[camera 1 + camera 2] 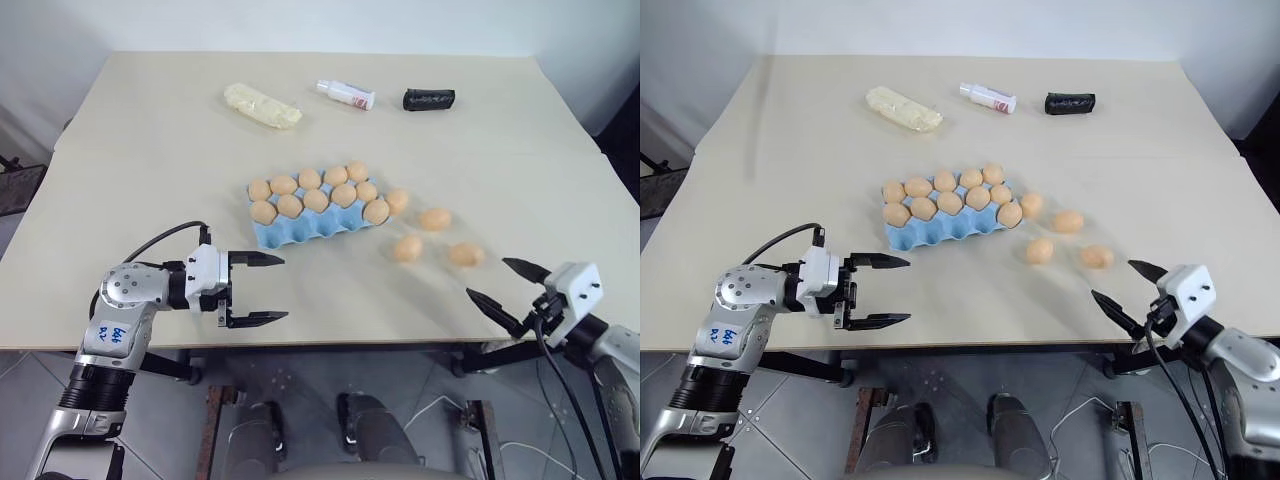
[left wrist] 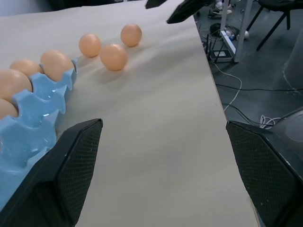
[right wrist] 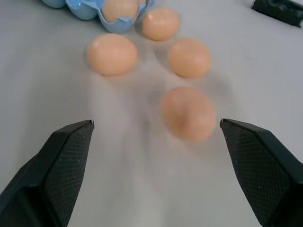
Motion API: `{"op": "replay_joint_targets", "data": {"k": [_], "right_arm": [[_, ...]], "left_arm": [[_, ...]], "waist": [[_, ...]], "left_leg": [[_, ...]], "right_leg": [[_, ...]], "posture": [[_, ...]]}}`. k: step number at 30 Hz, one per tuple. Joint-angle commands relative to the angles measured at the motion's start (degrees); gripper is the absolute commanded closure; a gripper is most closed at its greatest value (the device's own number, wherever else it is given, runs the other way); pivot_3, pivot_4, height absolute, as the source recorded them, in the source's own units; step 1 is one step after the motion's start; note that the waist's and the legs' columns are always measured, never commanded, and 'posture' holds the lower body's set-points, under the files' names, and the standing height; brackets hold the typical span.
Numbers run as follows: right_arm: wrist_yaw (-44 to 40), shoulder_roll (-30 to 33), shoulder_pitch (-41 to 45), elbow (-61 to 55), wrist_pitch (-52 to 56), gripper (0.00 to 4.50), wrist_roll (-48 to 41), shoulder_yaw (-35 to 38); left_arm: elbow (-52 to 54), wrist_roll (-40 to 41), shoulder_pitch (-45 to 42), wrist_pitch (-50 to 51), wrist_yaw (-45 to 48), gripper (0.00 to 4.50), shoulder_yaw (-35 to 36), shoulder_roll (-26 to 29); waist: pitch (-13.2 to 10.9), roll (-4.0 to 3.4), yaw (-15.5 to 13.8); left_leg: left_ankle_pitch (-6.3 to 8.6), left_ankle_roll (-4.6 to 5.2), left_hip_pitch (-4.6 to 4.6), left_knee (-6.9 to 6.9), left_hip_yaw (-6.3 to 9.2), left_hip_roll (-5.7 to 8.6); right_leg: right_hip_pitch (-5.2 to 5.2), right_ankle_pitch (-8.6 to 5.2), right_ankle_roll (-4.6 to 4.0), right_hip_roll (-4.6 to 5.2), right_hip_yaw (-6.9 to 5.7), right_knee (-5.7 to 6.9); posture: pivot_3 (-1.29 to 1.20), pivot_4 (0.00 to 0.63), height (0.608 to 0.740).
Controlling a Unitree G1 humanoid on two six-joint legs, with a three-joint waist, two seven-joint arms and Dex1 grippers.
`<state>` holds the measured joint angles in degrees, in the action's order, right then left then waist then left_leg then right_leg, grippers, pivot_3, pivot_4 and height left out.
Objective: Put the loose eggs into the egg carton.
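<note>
**Both grippers wide apart at the near table edge, four eggs loose beside the carton**

Nearest, at the front edge of the beige rectangular table (image 1: 130, 150): left gripper (image 1: 262, 289) of two black fingers, spread wide apart, gripping nothing, pointing across toward the right, hovering near the table edge. Opposite it, at the front right: right gripper (image 1: 505, 283) of two black pointed fingers, likewise spread wide apart and empty, angled inward toward the eggs.

Just beyond the right gripper: loose eggs, small, smooth, tan-orange ovals lying on the bare tabletop. Closest one (image 3: 187, 113) between the right fingertips' line of sight; another (image 1: 407, 247) slightly to its left; a third (image 1: 434, 218) farther back; a fourth (image 1: 397, 199) touching or just beside the right end of the carton, cannot tell which.

Left of those, mid-table: light blue moulded egg carton (image 1: 300, 232), lidless, set at a slight slant, back two rows filled with ten like eggs, front row of cups bare but for one egg at its right end.

Farther out, along the back of the table and well apart from the carton: pale yellow lumpy oblong (image 1: 262, 105), small white bottle with red print (image 1: 346, 94) lying on its side, black cylinder (image 1: 429, 99) lying down.
</note>
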<state>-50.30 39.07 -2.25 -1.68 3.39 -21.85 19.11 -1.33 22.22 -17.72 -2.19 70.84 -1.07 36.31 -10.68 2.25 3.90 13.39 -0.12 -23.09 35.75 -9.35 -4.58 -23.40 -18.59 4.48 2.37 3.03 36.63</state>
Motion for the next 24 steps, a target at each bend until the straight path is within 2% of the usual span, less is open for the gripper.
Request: {"op": "replay_joint_targets", "data": {"k": [1,8,11,13,16,17,19,24], "right_arm": [[-2.51,1.58,5.58,7.06,-2.79,0.0,1.91,-2.13],[-4.96,0.7,19.4,24.4,-6.91,0.0,6.59,-7.95],[-5.18,-0.12,24.0,31.33,-9.25,0.63,8.06,-9.53],[-5.98,-0.3,24.94,32.6,-10.43,1.29,7.93,-9.79],[-6.53,-0.75,25.55,32.43,-11.07,2.44,7.7,-9.94],[-6.81,-0.92,25.31,30.86,-10.67,2.67,7.61,-10.33],[-7.3,-1.59,24.97,26.5,-8.92,2.91,6.61,-11.01],[-4.74,-6.23,27.79,11.28,0.92,2.91,3.16,-14.37]], "left_arm": [[0.6,0.25,0.37,-1.19,-0.16,0.05,1.17,0.31],[1.65,-0.19,2.41,-1.66,-2.23,0.05,2.28,0.25],[2.1,-0.49,3.38,-2.14,-3.33,0.0,2.66,0.25],[2.36,-0.52,3.98,-2.32,-3.95,0.0,2.86,0.42],[2.5,-0.62,4.7,-2.53,-4.96,0.0,3.25,0.47],[2.48,-0.67,5.06,-2.63,-5.43,0.0,3.62,0.47],[2.26,-0.69,5.66,-2.62,-6.69,0.0,4.51,0.43],[0.03,-0.58,7.45,-1.55,-11.29,0.0,8.16,0.59]], "waist": [[0.0,0.0,0.02],[-0.03,-0.05,0.32],[-0.06,-0.1,0.83],[-0.07,-0.12,0.86],[-0.09,-0.14,0.88],[-0.09,-0.15,0.89],[-0.09,-0.15,0.91],[-0.11,-0.18,1.79]], "left_leg": [[0.0,0.02,0.0,0.02,0.0,0.0],[-0.03,0.19,-0.04,0.24,0.01,-0.02],[-0.04,0.19,-0.05,0.29,0.0,-0.02],[-0.06,0.2,-0.04,0.28,0.02,-0.03],[-0.07,0.2,-0.05,0.26,0.04,-0.04],[-0.07,0.2,-0.05,0.26,0.03,-0.05],[-0.06,0.21,-0.05,0.27,0.03,-0.05],[-0.03,0.01,0.0,0.28,0.02,-0.14]], "right_leg": [[0.02,0.0,0.0,0.01,0.0,0.0],[-0.02,0.02,0.04,0.02,0.01,0.23],[-0.03,0.03,0.05,0.04,0.03,0.29],[-0.03,0.03,0.05,0.03,0.02,0.31],[-0.04,0.02,0.04,0.02,0.01,0.32],[-0.04,0.02,0.05,0.02,0.01,0.31],[-0.04,0.02,0.05,0.02,0.01,0.31],[-0.09,0.03,0.06,-0.05,0.06,0.53]], "posture": [[0.0,0.15,0.74],[0.0,0.15,0.74],[0.0,0.15,0.74],[0.0,0.15,0.74],[0.0,0.15,0.74],[0.0,0.15,0.74],[0.0,0.15,0.74],[0.0,0.15,0.74]]}}
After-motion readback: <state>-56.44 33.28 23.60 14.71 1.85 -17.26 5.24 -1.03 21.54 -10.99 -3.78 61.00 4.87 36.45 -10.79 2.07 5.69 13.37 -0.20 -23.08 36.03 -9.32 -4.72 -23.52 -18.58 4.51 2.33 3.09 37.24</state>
